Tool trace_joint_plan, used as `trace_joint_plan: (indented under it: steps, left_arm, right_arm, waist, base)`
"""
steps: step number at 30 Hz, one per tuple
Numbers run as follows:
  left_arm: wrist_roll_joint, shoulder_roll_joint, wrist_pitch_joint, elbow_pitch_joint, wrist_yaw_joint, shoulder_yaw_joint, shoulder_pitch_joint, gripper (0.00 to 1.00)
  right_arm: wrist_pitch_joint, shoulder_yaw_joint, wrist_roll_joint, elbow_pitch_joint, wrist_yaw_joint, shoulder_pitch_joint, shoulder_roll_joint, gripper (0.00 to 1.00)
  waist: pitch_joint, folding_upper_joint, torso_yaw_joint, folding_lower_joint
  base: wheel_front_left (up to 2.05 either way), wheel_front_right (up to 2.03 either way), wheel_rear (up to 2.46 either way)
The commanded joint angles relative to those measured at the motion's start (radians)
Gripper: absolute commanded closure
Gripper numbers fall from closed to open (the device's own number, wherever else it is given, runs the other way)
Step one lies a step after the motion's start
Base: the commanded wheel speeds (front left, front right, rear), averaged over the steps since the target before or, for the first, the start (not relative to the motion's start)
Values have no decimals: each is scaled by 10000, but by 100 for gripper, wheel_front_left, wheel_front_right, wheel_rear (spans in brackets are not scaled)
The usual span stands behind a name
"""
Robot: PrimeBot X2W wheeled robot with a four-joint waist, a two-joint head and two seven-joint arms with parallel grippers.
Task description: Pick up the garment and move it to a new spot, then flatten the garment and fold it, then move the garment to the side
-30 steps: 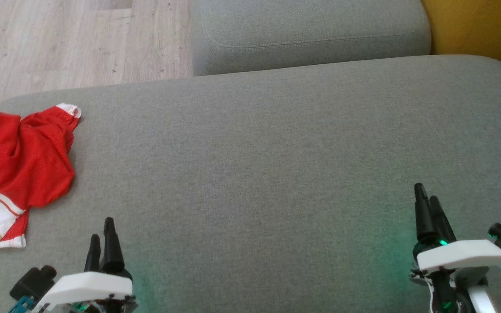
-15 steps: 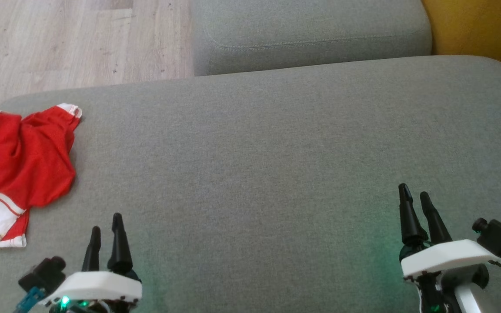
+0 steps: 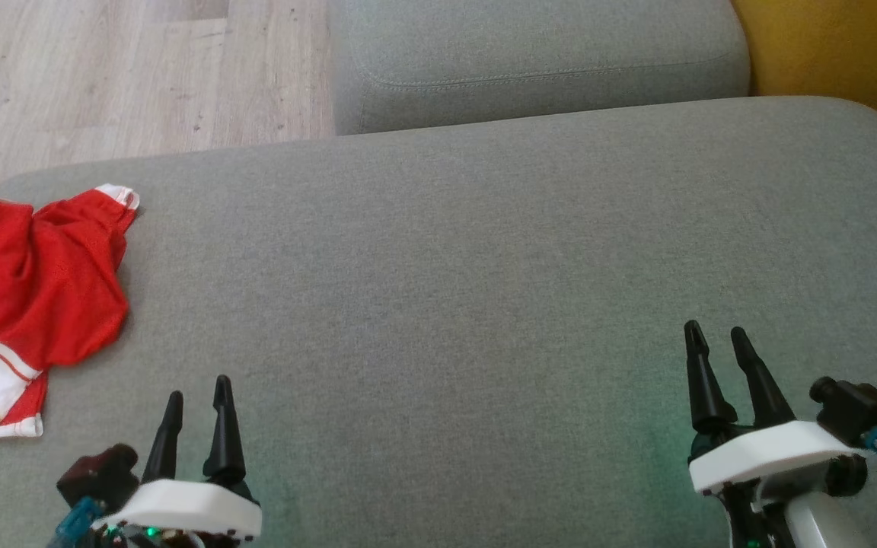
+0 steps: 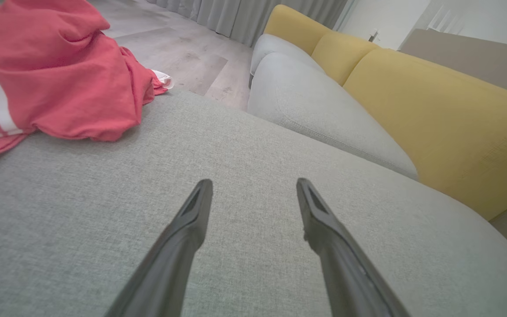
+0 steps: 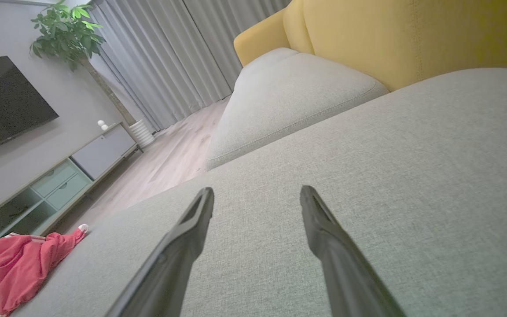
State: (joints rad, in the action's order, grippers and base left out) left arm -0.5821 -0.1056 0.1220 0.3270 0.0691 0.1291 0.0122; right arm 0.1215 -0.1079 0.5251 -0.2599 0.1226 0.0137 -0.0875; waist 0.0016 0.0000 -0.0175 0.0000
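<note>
Although both end effectors are deployed over the sofa, neither holds anything.

Left end effector (image 3: 198, 388): jaws parted with nothing between them, poised just above the grey seat cushion (image 3: 446, 266) at the near left.

Right end effector (image 3: 714, 329): likewise parted and unladen, at the near right, well apart from the left one.

Garment (image 3: 35, 281): red with white panels and trim, lying in a crumpled heap at the left edge of the cushion. It is beyond and to the left of the left end effector, near it but not touching. Part of it runs out of the head view. Wood floor (image 3: 103, 76) lies beyond that edge.

Assessment: no stage appears completed. The garment is bunched, neither flattened nor folded, and not lifted.

Outstanding: pick-up, relocation to the broad middle of the cushion, flattening, folding and the final move aside. The left end effector is judged better placed to begin.
</note>
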Motion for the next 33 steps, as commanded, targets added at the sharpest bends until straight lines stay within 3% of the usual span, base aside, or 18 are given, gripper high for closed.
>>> trace_joint_plan:
  steps: [1,33]
  left_arm:
    - [324,-204,170,-212,-62,-151,409,0]
    - [3716,-451,1108,226,-340,-330,347,0]
  right_arm:
    - [169,-197,-332,385,54,555,-193,0]
    - [1112,46,-3681,-58,74,359,-145,0]
  waist:
    - [-2,0,-3,0]
    - [-18,0,-47,0]
  base:
    - [0,0,0]
    - [0,0,0]
